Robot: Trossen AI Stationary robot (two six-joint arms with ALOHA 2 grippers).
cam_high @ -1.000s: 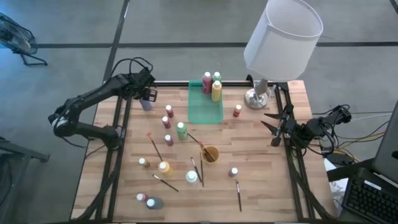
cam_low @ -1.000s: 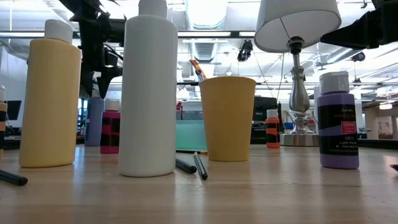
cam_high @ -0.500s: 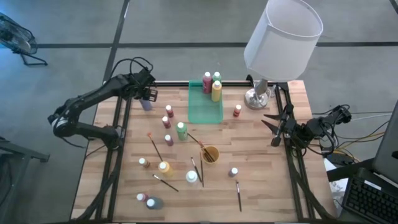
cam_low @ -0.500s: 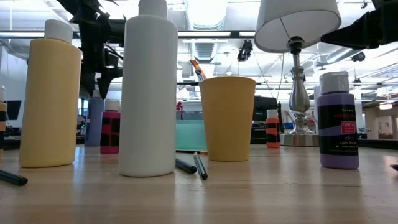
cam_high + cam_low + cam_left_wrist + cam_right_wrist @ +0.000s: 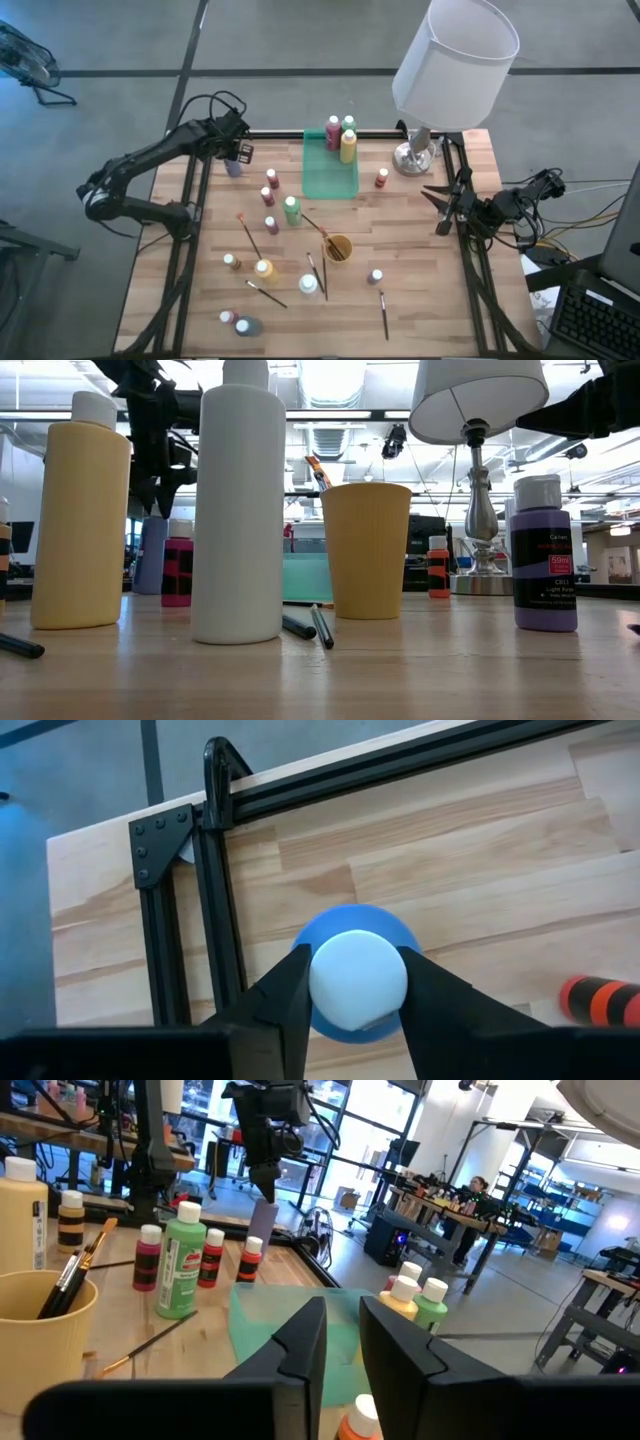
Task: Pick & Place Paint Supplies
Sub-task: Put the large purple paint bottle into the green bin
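A blue paint bottle (image 5: 235, 166) with a pale cap stands near the table's far left corner, with my left gripper (image 5: 355, 960) shut on it from above. In the low view the same bottle (image 5: 150, 556) shows behind the yellow and white bottles. Three bottles stand at the far end of the green tray (image 5: 330, 175). Several more bottles and thin brushes (image 5: 250, 236) lie spread over the table's middle and near part. My right gripper (image 5: 342, 1330) hovers level at the table's right edge, its fingers a narrow gap apart around nothing. My left gripper pinches the blue bottle's pale round cap (image 5: 325, 985) between its two fingers, one on each side. The fingers come from above, slanting down toward the table's far left corner. The bottle's base is on the table, and it leans a little.
An orange-yellow cup (image 5: 337, 247) with brushes in it stands mid-table. A lamp with a white shade (image 5: 455, 60) rises from its base (image 5: 413, 157) at the far right. Black frame rails run along the left (image 5: 190, 230) and right edges.
My left gripper's fingers have drawn in on the blue bottle's cap without the hand moving. In the low view the bottle has tipped slightly from upright.
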